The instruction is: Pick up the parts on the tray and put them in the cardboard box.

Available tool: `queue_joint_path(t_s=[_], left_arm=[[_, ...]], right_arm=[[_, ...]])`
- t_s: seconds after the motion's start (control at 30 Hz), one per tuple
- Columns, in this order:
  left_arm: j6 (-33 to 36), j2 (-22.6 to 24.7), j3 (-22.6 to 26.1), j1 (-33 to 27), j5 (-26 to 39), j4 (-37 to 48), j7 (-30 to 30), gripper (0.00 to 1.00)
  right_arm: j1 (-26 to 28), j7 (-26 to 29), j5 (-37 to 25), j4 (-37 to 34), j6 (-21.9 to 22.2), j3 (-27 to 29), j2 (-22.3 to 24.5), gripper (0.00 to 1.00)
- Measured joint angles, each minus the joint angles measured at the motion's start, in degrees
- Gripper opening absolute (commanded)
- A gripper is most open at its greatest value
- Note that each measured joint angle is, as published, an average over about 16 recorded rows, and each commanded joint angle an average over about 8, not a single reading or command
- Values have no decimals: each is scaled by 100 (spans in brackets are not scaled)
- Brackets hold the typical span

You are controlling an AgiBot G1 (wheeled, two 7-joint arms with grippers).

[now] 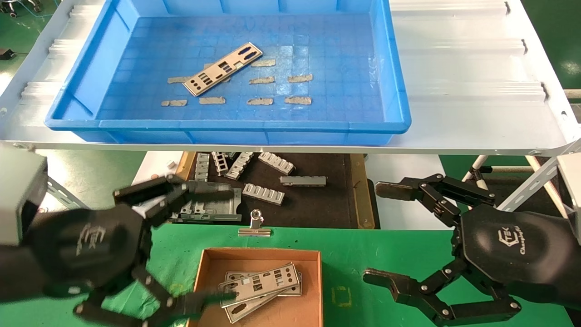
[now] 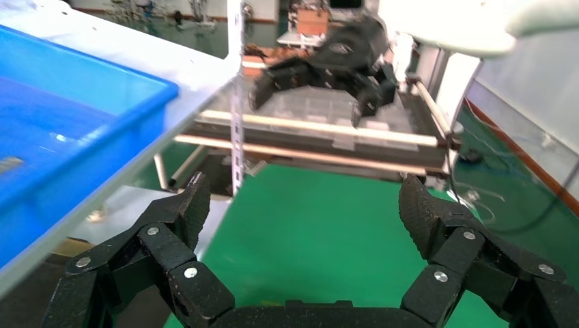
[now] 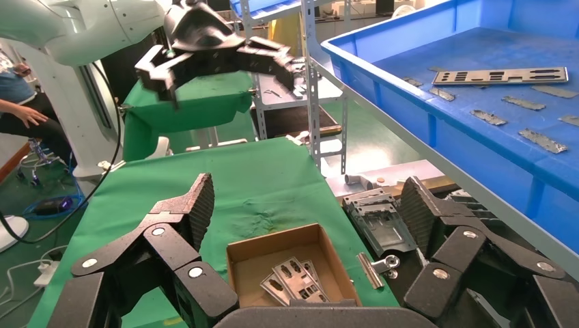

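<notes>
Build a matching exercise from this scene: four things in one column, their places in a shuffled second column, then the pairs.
1. single plate
2. stacked plates
3. binder clip
4. right pincer

A. inside the cardboard box
B. on the green cloth's far edge, beyond the box
C. open, empty, right of the box
D. on the blue tray floor

Pairs: 1-D, 2-A, 3-B, 4-C
</notes>
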Motion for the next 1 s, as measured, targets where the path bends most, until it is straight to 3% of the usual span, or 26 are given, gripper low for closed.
queue_joint_path(t_s=[0.37,0.7,1.0], left_arm=[[-763,748,304,-1439,948,1509,155,100],[-1177,1682,838,-3039,2103,3653,798,100],[-1550,2336,1203,-3973,2794,5217,1450,100]], right_arm=[[0,0,0,0,0,0,0,0],[0,0,0,0,0,0,0,0],[0,0,0,0,0,0,0,0]])
